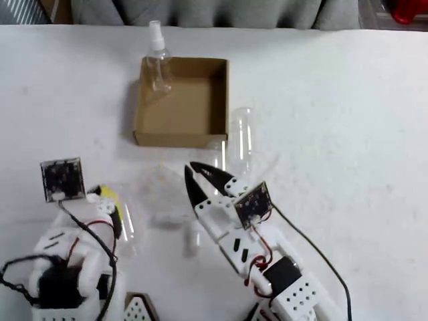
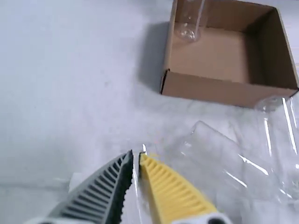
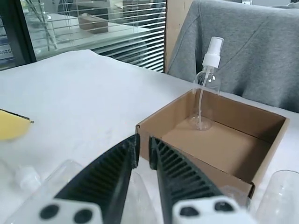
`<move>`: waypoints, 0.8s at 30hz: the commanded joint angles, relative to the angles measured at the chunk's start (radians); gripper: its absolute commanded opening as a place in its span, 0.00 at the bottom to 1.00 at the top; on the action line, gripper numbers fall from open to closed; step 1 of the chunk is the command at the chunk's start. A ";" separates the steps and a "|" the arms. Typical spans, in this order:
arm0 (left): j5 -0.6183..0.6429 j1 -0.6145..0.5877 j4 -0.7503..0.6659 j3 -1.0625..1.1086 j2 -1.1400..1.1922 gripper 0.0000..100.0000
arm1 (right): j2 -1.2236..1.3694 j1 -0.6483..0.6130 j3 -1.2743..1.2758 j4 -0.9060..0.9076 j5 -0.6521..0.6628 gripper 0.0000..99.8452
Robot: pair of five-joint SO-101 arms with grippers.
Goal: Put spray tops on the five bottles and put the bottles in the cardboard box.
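A clear bottle with a white spray top (image 1: 158,61) (image 3: 207,88) stands in the far left corner of the cardboard box (image 1: 217,100) (image 2: 219,88) (image 3: 154,128). Another clear bottle (image 1: 242,137) (image 2: 280,135) lies uncapped just right of the box. Clear bottles lie on the table in front of the box (image 1: 160,190) (image 2: 215,154). A loose white spray top (image 1: 192,239) (image 3: 25,177) lies among them. My right gripper (image 1: 191,167) (image 3: 142,147), black, is slightly open above the lying bottles. My left gripper (image 1: 107,195) (image 2: 135,161), grey and yellow, is shut beside a lying bottle (image 1: 125,224).
The white table stretches bare to the left and right of the box. A grey cushioned seat back (image 3: 243,46) runs along the far edge. A window with blinds (image 3: 93,23) is behind the table.
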 commanded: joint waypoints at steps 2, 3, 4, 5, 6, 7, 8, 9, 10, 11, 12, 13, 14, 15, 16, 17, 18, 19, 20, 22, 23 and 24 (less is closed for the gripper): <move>-0.008 0.084 0.100 -0.238 0.246 0.02 | -0.001 -0.004 0.011 0.005 0.009 0.02; -0.008 0.093 0.114 -0.264 0.289 0.02 | -0.001 -0.004 0.011 0.007 0.009 0.02; -0.008 0.101 0.123 -0.284 0.331 0.02 | -0.001 -0.004 0.011 0.007 0.009 0.02; -0.008 0.113 0.126 -0.295 0.369 0.02 | -0.002 -0.004 0.011 0.007 0.009 0.02; -0.009 0.128 0.123 -0.299 0.404 0.02 | -0.004 -0.004 0.011 0.007 0.009 0.02; -0.011 0.142 0.121 -0.299 0.441 0.02 | -0.004 -0.002 0.011 0.007 0.009 0.02; -0.020 0.156 0.121 -0.298 0.473 0.02 | -0.005 -0.001 0.011 0.008 0.009 0.02; -0.049 0.174 0.121 -0.296 0.507 0.02 | -0.007 -0.001 0.011 0.008 0.009 0.02; -0.089 0.188 0.124 -0.296 0.542 0.02 | -0.007 0.001 0.011 0.008 0.009 0.02; -0.127 0.197 0.124 -0.296 0.573 0.02 | -0.007 0.001 0.011 0.008 0.009 0.02; -0.157 0.203 0.123 -0.296 0.607 0.02 | -0.007 0.001 0.011 0.008 0.009 0.02; -0.178 0.203 0.121 -0.296 0.638 0.02 | -0.005 0.001 0.011 0.008 0.009 0.02; -0.193 0.203 0.118 -0.296 0.670 0.02 | -0.004 0.001 0.011 0.008 0.009 0.02; -0.199 0.202 0.100 -0.298 0.700 0.03 | -0.002 0.001 0.011 0.008 0.009 0.02; -0.206 0.200 0.080 -0.296 0.733 0.03 | -0.002 0.001 0.011 0.008 0.009 0.02; -0.209 0.200 0.069 -0.296 0.762 0.04 | -0.002 0.001 0.011 0.008 0.009 0.02; -0.209 0.200 0.063 -0.296 0.791 0.05 | -0.002 -0.001 0.011 0.008 0.009 0.02; -0.210 0.202 0.058 -0.296 0.820 0.06 | -0.002 -0.002 0.011 0.008 0.009 0.02; -0.215 0.208 0.057 -0.299 0.842 0.07 | -0.002 -0.002 0.011 0.008 0.009 0.02; -0.302 0.225 0.055 -0.305 0.877 0.09 | -0.001 -0.002 0.011 0.008 0.009 0.02; -0.367 0.236 0.043 -0.304 0.891 0.09 | -0.001 -0.002 0.011 0.008 0.009 0.02; -0.420 0.243 0.025 -0.299 0.905 0.09 | -0.001 -0.002 0.011 0.008 0.009 0.02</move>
